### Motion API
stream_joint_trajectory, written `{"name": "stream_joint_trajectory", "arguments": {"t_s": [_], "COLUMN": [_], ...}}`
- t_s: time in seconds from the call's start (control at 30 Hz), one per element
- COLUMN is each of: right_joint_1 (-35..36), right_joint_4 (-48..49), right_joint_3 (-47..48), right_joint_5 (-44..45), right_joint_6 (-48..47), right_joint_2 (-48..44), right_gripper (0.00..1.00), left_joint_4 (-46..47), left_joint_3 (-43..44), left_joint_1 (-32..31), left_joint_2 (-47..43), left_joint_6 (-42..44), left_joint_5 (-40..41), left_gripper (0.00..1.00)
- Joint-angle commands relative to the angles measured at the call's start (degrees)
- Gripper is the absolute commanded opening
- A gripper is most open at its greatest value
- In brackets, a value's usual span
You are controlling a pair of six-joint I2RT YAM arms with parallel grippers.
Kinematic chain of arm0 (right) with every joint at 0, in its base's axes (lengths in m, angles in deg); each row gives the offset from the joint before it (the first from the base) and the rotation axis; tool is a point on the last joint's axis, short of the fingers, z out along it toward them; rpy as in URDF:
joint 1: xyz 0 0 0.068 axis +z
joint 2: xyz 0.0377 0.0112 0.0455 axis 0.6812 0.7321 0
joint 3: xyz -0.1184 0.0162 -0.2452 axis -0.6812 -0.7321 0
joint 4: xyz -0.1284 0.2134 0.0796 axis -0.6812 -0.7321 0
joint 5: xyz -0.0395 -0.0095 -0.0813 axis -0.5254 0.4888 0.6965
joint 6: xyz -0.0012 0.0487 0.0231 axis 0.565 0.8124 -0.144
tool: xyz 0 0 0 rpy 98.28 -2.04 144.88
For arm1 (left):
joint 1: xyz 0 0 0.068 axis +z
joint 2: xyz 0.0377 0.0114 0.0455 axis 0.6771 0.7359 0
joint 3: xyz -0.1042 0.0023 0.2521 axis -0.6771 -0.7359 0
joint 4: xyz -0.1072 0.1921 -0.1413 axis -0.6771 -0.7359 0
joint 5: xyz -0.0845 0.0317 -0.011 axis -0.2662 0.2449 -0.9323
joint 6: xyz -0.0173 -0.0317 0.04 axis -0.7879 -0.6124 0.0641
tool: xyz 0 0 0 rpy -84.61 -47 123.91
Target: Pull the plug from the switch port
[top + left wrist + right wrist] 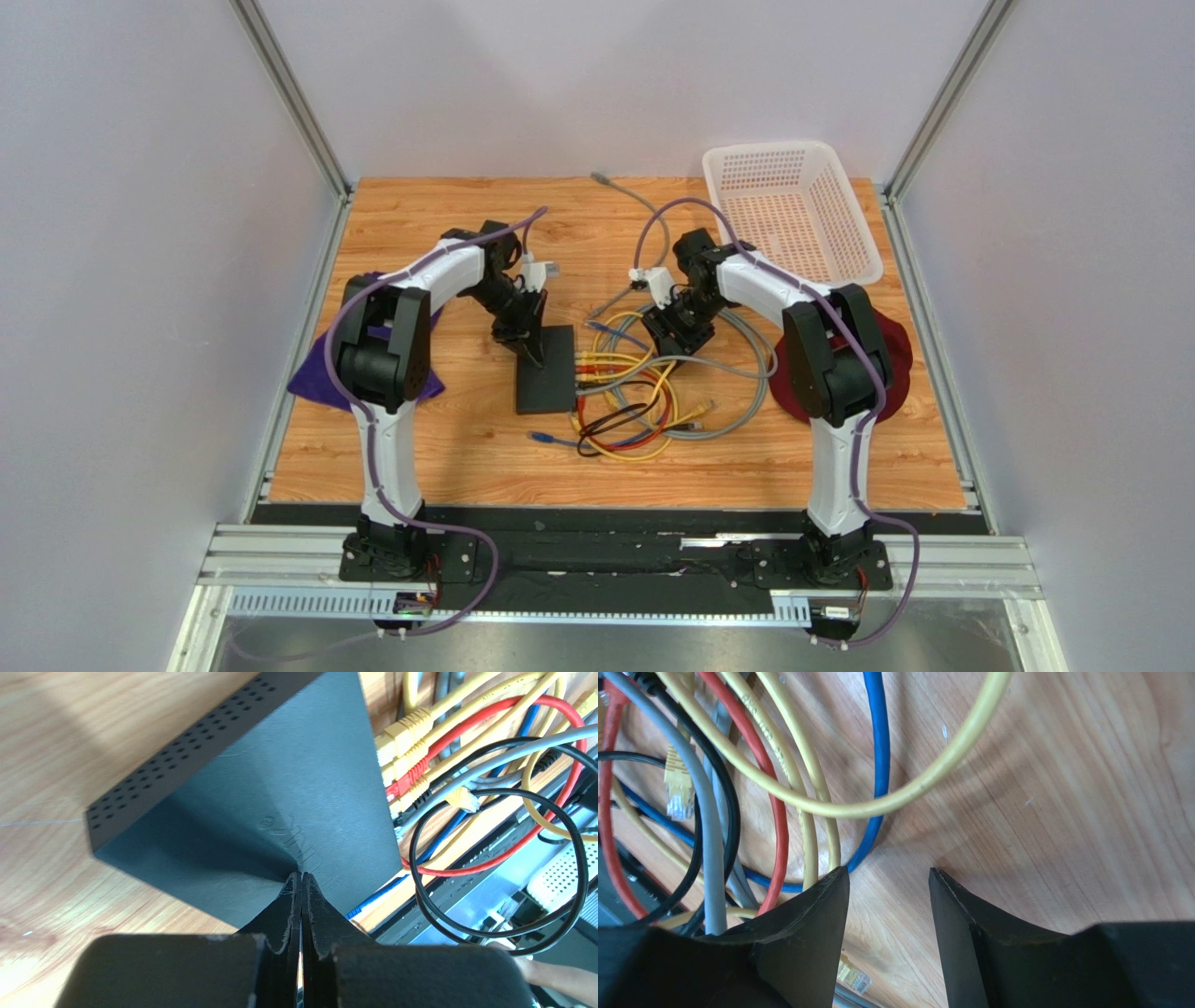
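1 matte black switch [546,373] lies flat near the middle of the wooden table [421,448], its socket edge facing the robot's right, toward a tangle of network cables [648,406]. In the left wrist view the plugs [402,761] seated along that edge seem to number 6 (3 yellow, 1 red, 1 black, 1 grey), though the steep angle makes the count uncertain. The left gripper [302,877] has its 2 fingers pressed flat together with nothing between them, and their tips rest on the top face of the switch near its middle. The right gripper [889,876] hangs low over bare wood just beside the cable tangle, its 2 fingers spread well apart and holding nothing. 1 blue cable [879,756] and 1 red cable [770,791] run just ahead of them among several yellow, grey and black ones. 1 loose yellow plug [678,787] lies unconnected there. 1 white mesh basket [793,210] sits at the far right corner. 1 purple cloth [316,375] lies beneath the left arm and 1 dark red cloth [902,367] beneath the right.
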Motion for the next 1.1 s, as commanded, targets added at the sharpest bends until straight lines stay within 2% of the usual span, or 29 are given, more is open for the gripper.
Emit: {"name": "stream_joint_trajectory", "arguments": {"t_s": [0.0, 0.17, 0.27, 0.43, 0.57, 0.73, 1.07], "right_joint_1": [3.75, 4.11, 4.98, 5.25, 5.16, 4.90, 4.11], "right_joint_4": [5.54, 6.24, 8.52, 10.46, 10.64, 11.25, 12.13], "right_joint_3": [-1.27, 0.40, -0.56, -2.41, -4.51, -5.40, -3.82], "right_joint_5": [5.39, 7.49, 13.64, 21.47, 23.93, 25.17, 36.41], "right_joint_6": [3.54, 6.88, 7.50, 4.79, 1.80, -1.02, -19.99], "right_joint_2": [0.63, 3.01, 3.18, 3.27, 1.87, -3.65, -13.16], "right_gripper": [0.52, 0.50, 0.45, 0.33, 0.16, 0.07, 0.00], "left_joint_4": [0.73, 0.73, 0.73, 0.64, 0.73, 0.38, 0.64], "left_joint_3": [0.19, -1.13, -1.39, -1.39, -0.52, 0.28, 0.10], "left_joint_1": [-1.52, -1.70, -1.78, -1.70, -1.70, -1.70, -1.70], "left_joint_2": [-1.47, -2.26, -2.79, -2.88, -1.91, -1.82, -3.75], "left_joint_6": [3.23, 3.41, 3.49, 3.32, 3.05, 3.05, 2.00], "left_joint_5": [3.86, 4.21, 4.39, 4.12, 3.86, 3.95, 1.84], "left_gripper": [0.00, 0.00, 0.00, 0.00, 0.00, 0.00, 0.00]}}
